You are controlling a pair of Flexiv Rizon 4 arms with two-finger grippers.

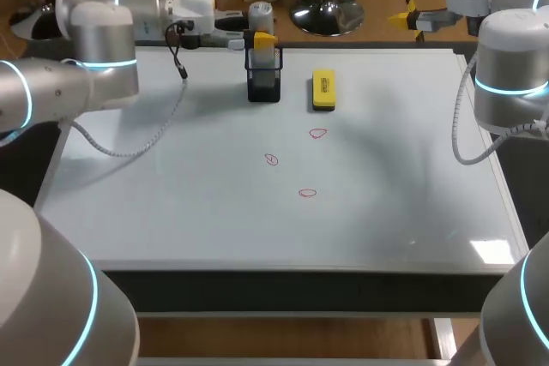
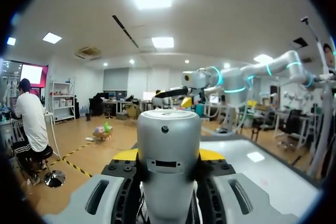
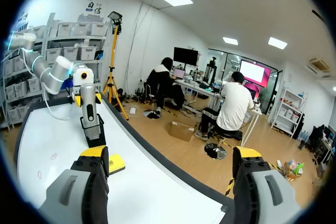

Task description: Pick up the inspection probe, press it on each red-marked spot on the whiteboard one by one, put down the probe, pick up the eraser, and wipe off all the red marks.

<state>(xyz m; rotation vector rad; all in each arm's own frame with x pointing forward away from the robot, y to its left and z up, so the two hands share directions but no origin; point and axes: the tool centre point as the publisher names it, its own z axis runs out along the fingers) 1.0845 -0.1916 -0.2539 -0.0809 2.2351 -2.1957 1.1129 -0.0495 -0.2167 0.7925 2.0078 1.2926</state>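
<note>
Over the white whiteboard tabletop point(image 1: 171, 212), the left gripper point(image 1: 262, 39) pinches the silver cylindrical inspection probe point(image 2: 168, 171), which stands in its black holder point(image 1: 263, 83). The right gripper point(image 3: 171, 153) is spread and empty. Pickup step; next likely a straight lift.

1. The left arm point(image 1: 103, 40) comes in from the table's left edge and lies level along the far edge; its wrist is horizontal, pointing toward the middle of that edge.
2. The left gripper point(image 2: 168, 154) is clamped on the top of the upright probe point(image 2: 168, 129); its yellow fingertips point(image 2: 126, 154) press it from both sides.
3. The right arm point(image 1: 510, 66) stands upright by the right edge, near the far right corner; its wrist bends over toward the far edge.
4. The right gripper point(image 3: 172, 153) sits by that corner; its fingers point(image 3: 94, 166) are spread wide apart.
</note>
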